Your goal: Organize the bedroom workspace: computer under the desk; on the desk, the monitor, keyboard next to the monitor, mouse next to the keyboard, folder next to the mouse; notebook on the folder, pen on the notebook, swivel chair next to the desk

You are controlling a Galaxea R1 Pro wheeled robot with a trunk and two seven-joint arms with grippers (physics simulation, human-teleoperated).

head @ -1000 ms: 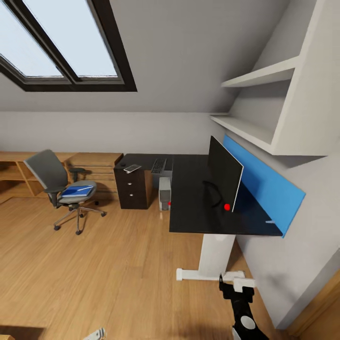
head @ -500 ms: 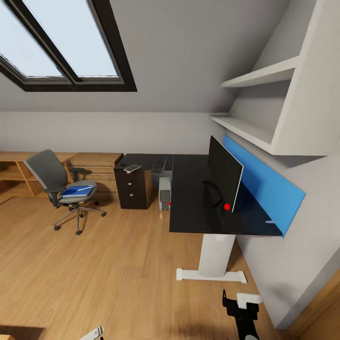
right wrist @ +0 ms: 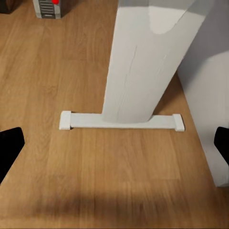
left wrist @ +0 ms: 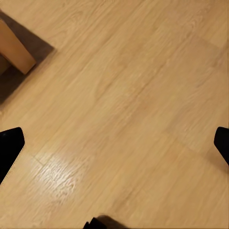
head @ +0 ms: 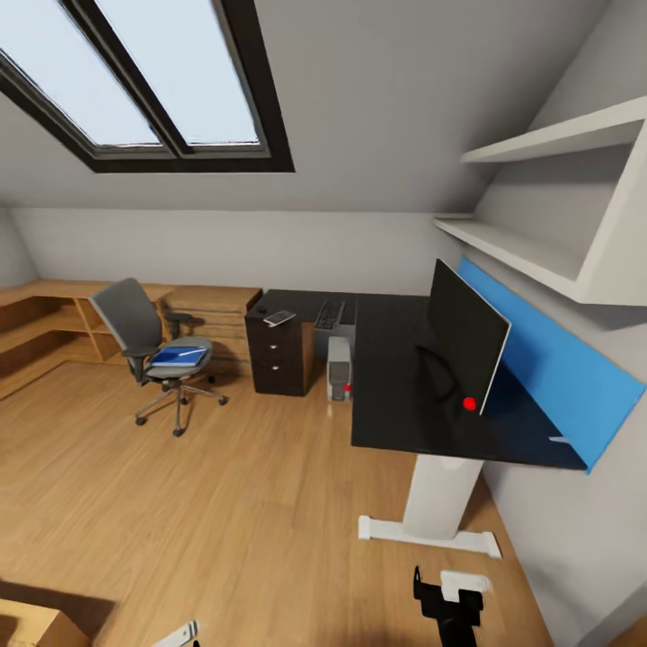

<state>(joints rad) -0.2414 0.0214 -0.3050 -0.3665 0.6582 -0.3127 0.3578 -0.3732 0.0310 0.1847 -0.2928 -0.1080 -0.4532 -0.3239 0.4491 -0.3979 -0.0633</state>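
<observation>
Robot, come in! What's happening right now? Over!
Both jaws open, empty, over bare floor. Folder sits on swivel chair, away from desk. Path clear.

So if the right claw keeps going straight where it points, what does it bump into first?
Probably the wooden floor, just in front of the desk's white leg and its flat foot. The open right claw holds nothing; how far is unclear.

Skylight (head: 171, 81) in sloped ceiling, white wall shelves (head: 548, 198), blue wall panel (head: 575, 364), wooden floor (head: 225, 503)
</observation>
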